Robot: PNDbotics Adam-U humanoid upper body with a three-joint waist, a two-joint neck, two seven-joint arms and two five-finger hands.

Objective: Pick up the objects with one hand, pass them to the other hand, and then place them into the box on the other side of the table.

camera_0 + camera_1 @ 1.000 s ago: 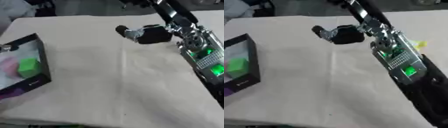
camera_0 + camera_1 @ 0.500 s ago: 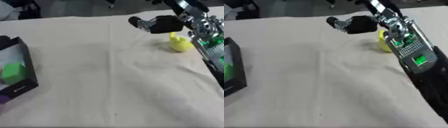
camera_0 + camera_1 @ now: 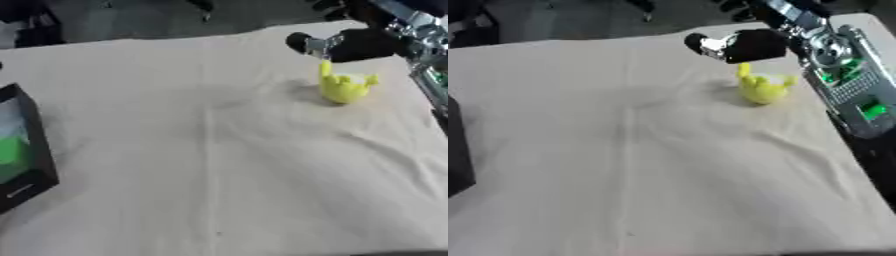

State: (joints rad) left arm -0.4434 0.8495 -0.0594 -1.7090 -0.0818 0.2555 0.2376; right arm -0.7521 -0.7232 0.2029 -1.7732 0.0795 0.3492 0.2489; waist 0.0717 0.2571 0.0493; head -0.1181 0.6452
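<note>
The fingers (image 3: 710,44) of the right hand (image 3: 750,46) curl inward above the far right part of the desk (image 3: 219,165), pinching nothing; whether they touch the toy below cannot be told. Nearest, the cream-covered desk lies wide and bare across its middle and front. At its left edge sits the black box (image 3: 31,150), something green inside. Farther off, a yellow toy (image 3: 343,86) stands upright just under the fingers, its thin part pointing up, close to the desk's right edge.
</note>
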